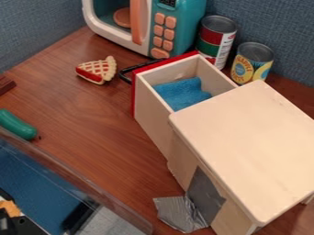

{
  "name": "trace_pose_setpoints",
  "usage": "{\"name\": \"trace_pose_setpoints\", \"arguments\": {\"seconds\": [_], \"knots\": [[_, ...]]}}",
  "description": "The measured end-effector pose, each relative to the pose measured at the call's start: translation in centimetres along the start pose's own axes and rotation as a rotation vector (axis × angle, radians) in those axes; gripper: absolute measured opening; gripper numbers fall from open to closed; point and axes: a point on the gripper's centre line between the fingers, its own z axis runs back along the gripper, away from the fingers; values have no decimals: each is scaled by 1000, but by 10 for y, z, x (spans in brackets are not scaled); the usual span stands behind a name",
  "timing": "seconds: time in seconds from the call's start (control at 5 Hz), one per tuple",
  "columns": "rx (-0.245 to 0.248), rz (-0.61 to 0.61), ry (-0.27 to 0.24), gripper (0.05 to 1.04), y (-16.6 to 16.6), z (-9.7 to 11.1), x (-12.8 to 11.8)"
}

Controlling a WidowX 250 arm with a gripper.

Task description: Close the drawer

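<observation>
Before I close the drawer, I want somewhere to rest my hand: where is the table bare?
The table is bare between the pie, green toy, clear rail and open drawer. The back is crowded: the microwave and cans stand close together.

red-green can [211,38], yellow can [251,57], labels [243,70] unclear

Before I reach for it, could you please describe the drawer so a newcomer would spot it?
Find the pale wooden cabinet at lower right. The drawer sticks out of its upper-left end, toward the teal toy microwave. Unlike that and the two cans nearby, it is an open-topped wooden box with a red front and black handle.
</observation>
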Motion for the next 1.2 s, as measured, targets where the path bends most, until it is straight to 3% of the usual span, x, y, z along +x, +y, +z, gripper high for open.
{"name": "trace_pose_setpoints", "arguments": {"seconds": [0.2, 0.4, 0.6, 0.8, 1.0, 1.2], "knots": [[-23, 0, -3, 1000, 3, -7, -2], [5, -63, 84, 1000, 28, -14, -6], [32, -217, 180, 1000, 56, -23, 5], [6, -458, 216, 1000, 80, -44, 28], [-17, -677, 234, 1000, 93, -82, 62], [-26, -759, 288, 1000, 92, -98, 90]]}}
